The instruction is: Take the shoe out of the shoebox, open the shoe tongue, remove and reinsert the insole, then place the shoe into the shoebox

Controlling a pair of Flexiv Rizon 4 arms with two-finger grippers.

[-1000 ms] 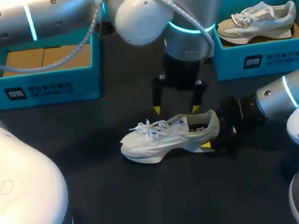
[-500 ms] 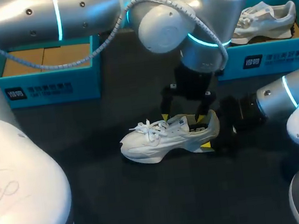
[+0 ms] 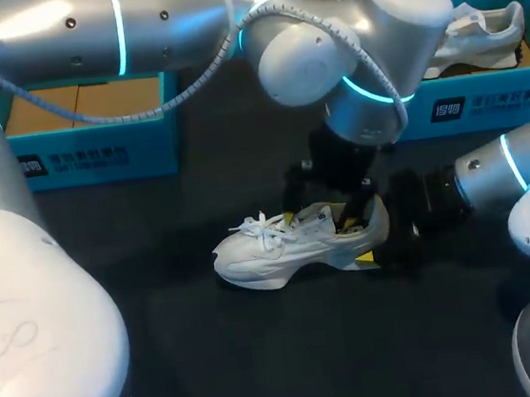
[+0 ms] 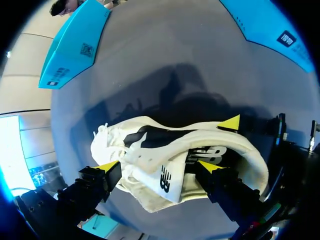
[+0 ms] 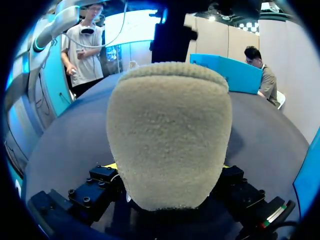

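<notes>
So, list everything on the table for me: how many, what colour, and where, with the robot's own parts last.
Shoe on table: 1, white, mid-table, upright on its sole.
Left box: 1, teal, far left of the table.
Cardboard: brown, inside the left box.
Right box: 1, teal, far right.
Boxed shoe: 1, white and grey, inside the right box.
Table: 1, dark.
Left gripper: yellow tips, open, one finger in the shoe's opening.
Right gripper: yellow tips, shut on the heel.

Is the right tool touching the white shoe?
Touching. The right wrist view shows the heel of the shoe squeezed between both fingers of the right tool.
</notes>
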